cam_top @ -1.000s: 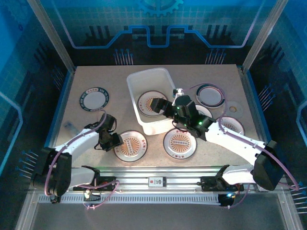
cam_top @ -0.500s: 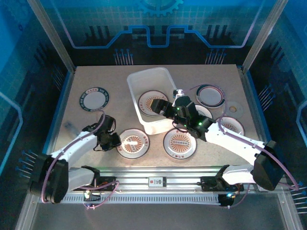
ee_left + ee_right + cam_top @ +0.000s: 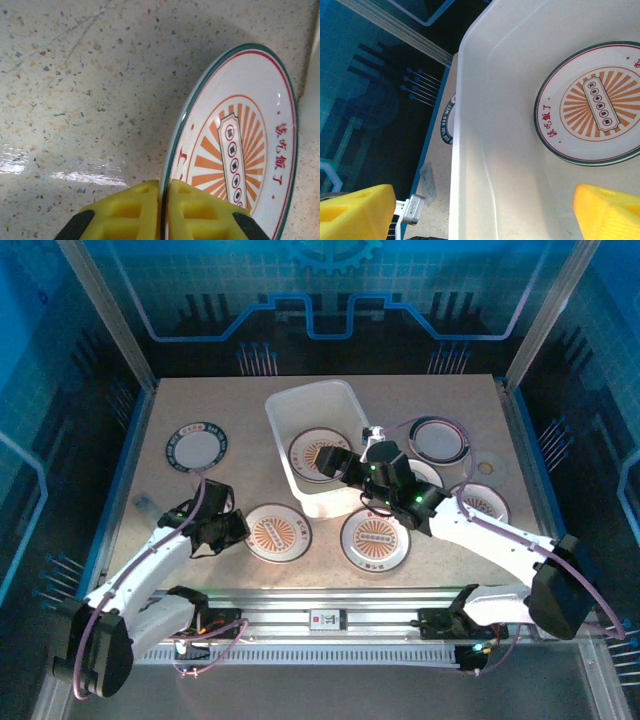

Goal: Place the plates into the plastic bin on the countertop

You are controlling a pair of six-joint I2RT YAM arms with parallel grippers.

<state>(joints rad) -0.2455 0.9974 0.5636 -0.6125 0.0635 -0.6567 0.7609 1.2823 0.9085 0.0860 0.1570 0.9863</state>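
While the left gripper [image 3: 232, 531] is clamped on the near rim of a sunburst plate [image 3: 278, 533], its yellow fingers [image 3: 142, 210] meet with the thin edge between them in the left wrist view. An edge pinch makes sense, since a plate lying flat on the countertop [image 3: 240, 410] offers nothing else to hold. The shadow spreading under the plate suggests the gripped side is tipped up off the surface. The plastic bin [image 3: 312, 390] stands just behind this plate, with one sunburst plate [image 3: 318, 455] lying flat on its floor. The right gripper [image 3: 337, 462] hovers over the bin's near-right side with its fingers spread wide and nothing between them, probably so it stays out of the way. Another patterned plate [image 3: 375, 537] lies in front of the bin, and a lettered-rim plate [image 3: 196, 447] sits well off to the left.

Compared with a second ago, the gripped plate has crept slightly toward the bin and looks more foreshortened. The left arm's elbow has swung outward, and the right gripper has barely shifted
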